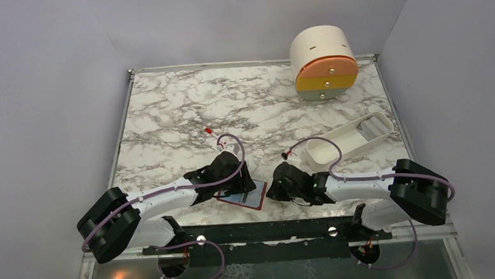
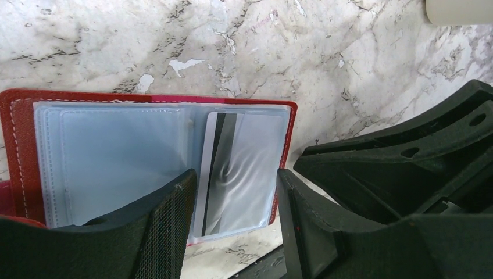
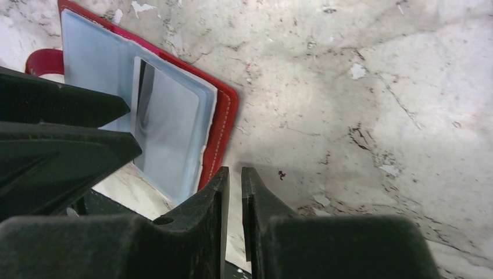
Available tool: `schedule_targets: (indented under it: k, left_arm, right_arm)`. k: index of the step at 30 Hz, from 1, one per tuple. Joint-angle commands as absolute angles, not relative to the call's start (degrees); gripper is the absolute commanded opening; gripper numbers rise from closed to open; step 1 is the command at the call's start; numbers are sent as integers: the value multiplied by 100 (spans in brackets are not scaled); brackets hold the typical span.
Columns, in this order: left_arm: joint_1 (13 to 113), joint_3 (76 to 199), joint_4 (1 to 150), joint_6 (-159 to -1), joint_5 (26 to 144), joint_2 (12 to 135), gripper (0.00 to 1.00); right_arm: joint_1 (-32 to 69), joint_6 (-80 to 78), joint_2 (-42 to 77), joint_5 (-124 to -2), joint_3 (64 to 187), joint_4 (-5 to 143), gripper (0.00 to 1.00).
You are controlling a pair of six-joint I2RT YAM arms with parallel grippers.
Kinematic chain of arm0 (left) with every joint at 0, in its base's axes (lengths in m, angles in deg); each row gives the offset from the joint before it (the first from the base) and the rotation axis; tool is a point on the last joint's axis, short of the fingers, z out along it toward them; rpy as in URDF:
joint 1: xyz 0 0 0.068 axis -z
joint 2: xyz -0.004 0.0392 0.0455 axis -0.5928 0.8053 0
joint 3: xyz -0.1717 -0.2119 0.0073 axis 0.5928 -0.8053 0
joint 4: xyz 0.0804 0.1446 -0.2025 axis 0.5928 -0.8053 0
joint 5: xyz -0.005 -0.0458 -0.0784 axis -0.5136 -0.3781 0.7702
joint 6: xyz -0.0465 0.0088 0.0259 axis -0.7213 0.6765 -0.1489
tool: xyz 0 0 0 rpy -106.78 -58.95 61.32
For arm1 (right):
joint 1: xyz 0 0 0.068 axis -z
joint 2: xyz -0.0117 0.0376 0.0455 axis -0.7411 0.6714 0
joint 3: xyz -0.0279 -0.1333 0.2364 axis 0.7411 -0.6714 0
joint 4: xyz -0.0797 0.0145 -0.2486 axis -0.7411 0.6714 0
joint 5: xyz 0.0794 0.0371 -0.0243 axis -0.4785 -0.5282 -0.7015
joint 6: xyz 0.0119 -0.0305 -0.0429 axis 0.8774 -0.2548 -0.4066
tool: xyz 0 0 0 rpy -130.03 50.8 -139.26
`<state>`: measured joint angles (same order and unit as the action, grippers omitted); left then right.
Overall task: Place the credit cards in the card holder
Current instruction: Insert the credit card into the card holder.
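The red card holder (image 1: 241,196) lies open on the marble near the front edge, its clear sleeves facing up (image 2: 17,133) (image 3: 224,125). One credit card (image 2: 238,168) (image 3: 168,128), pale with a dark stripe, sits inside the right-hand sleeve. My left gripper (image 1: 235,189) (image 2: 235,180) hovers just above that sleeve, open, with nothing between its fingers. My right gripper (image 1: 274,189) (image 3: 235,171) is over bare marble just right of the holder. Its jaws are nearly together with only a thin slit, and they hold nothing.
A white oblong tray (image 1: 347,140) with greyish contents lies at the right. A round cream drawer unit (image 1: 324,62) stands at the back right. A small red bit (image 1: 208,131) lies mid-table. The black base rail (image 1: 269,231) runs along the front edge.
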<state>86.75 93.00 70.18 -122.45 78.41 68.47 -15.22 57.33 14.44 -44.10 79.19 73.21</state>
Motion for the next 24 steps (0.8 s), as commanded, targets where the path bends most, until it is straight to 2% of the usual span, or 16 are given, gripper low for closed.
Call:
schedule_targets:
  k: [1,18,24]
  left_arm:
    - [8714,9411,7228,-11917,8076,6808,55]
    - [8707,9289,7615,-12049,8198,7050,55]
    - [8699,9663,6844,-11861,7828,6821,57]
  right_arm:
    - [-1560,5683,1721,-4453,8068,6960,15]
    - [-1537,5453,2222,-4107,8400,6898,15]
    - [-1522,5419,2014,-4022,8421,7116,15]
